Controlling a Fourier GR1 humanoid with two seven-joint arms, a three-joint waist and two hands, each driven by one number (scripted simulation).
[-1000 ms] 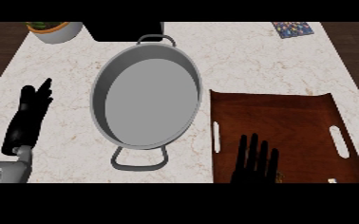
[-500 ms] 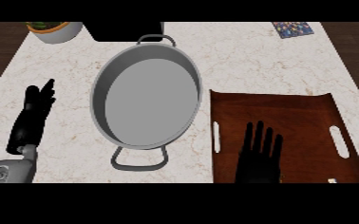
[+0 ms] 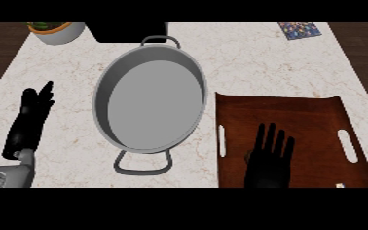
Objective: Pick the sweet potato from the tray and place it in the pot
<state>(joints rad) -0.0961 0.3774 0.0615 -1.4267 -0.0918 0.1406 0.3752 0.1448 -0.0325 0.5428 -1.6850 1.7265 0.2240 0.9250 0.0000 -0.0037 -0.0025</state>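
Right hand (image 3: 269, 158) has slid further up over tray (image 3: 309, 117), lower right, fingers straight, holding nothing; no grasp yet. Sweet potato partly visible, maybe under palm. Pot (image 3: 151, 107), centre, holds nothing. Left hand (image 3: 28, 122) rests open, left edge.

I see the pot (image 3: 152, 108) as smooth, dull grey metal with a brighter rim, and the tray (image 3: 287, 111) as dark reddish-brown wood with a faint sheen. The counter (image 3: 259, 63) looks like pale veined stone. The left hand (image 3: 28, 122) and right hand (image 3: 269, 158) look matt black.
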